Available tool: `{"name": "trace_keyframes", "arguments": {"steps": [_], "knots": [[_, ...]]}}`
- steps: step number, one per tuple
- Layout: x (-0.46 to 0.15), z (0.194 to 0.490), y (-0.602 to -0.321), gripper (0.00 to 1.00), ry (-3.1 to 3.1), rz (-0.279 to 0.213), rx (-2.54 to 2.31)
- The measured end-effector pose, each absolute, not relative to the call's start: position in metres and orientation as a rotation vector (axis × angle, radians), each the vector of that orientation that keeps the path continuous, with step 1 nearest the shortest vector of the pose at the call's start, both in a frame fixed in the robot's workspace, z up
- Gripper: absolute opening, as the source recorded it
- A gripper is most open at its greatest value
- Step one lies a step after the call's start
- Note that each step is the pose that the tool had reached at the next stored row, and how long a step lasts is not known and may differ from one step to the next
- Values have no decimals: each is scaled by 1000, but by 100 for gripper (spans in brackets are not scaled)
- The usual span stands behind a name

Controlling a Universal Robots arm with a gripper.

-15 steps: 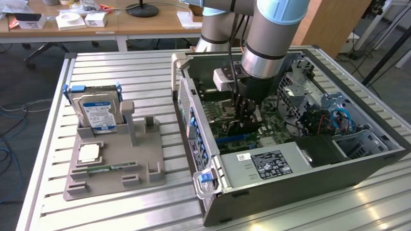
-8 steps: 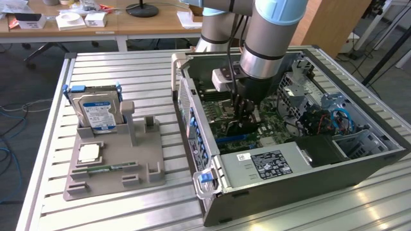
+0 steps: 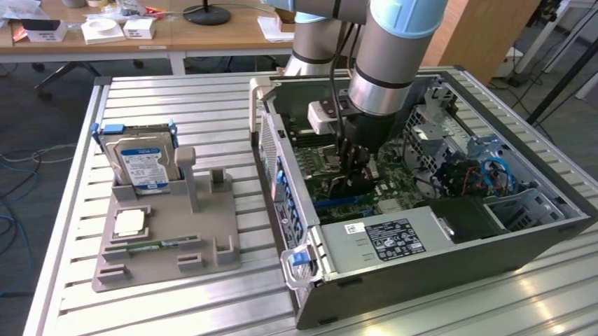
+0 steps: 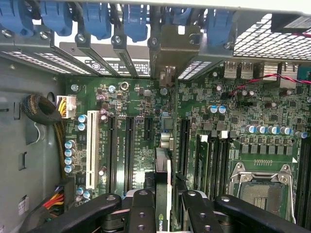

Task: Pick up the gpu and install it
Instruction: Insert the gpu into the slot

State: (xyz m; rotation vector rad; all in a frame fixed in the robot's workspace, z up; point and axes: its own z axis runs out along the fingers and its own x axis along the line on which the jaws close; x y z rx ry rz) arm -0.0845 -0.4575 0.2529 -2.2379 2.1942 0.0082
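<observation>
We see the gripper [image 3: 353, 176] [image 4: 163, 216] clenched on the gpu [image 3: 348, 190] [image 4: 163, 170]. Its black bolted fingers [image 4: 141, 213] pinch the thin dark card edge-on inside the open computer case [image 3: 449, 276]. The card hangs upright just over the green motherboard [image 4: 146, 102], in line with the long black expansion slots [image 4: 183, 141]; we cannot tell if its lower edge touches a slot. Its far end reaches toward the perforated rear wall with blue plastic clips [image 4: 97, 19].

Room is tight: white slot [image 4: 90, 150] on one side, metal-framed CPU socket [image 4: 260, 187] on the other, boxy grey power supply [image 3: 393, 241] near. The case stands on the slatted aluminium tabletop [image 3: 187, 105], toward the exterior view's right edge. Near the left edge, well apart, a matte grey holder [image 3: 178, 255] carries a shiny hard drive [image 3: 140, 164] upright and a narrow green memory stick [image 3: 154, 245] lying flat. Open slats run between holder and case.
</observation>
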Motion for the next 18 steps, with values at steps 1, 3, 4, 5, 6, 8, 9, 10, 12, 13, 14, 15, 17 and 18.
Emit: {"name": "trace_keyframes", "arguments": {"steps": [1, 3, 4, 5, 6, 8, 9, 10, 12, 13, 14, 15, 17, 18], "knots": [[-85, 253, -457, 26, 2193, 7, -2238], [-85, 253, -457, 26, 2192, 6, -2238], [-85, 253, -457, 26, 2192, 6, -2238], [-85, 253, -457, 26, 2192, 6, -2238], [-85, 253, -457, 26, 2191, 6, -2239], [-85, 253, -457, 26, 2190, 5, -2239], [-85, 253, -457, 26, 2189, 5, -2239], [-85, 253, -457, 26, 2189, 5, -2239], [-85, 253, -457, 26, 2189, 5, -2240], [-85, 253, -457, 26, 2189, 5, -2240], [-85, 253, -457, 26, 2189, 5, -2240], [-86, 253, -457, 26, 2189, 5, -2239], [-86, 253, -457, 26, 2189, 5, -2240], [-86, 252, -457, 26, 2189, 4, -2240]]}}
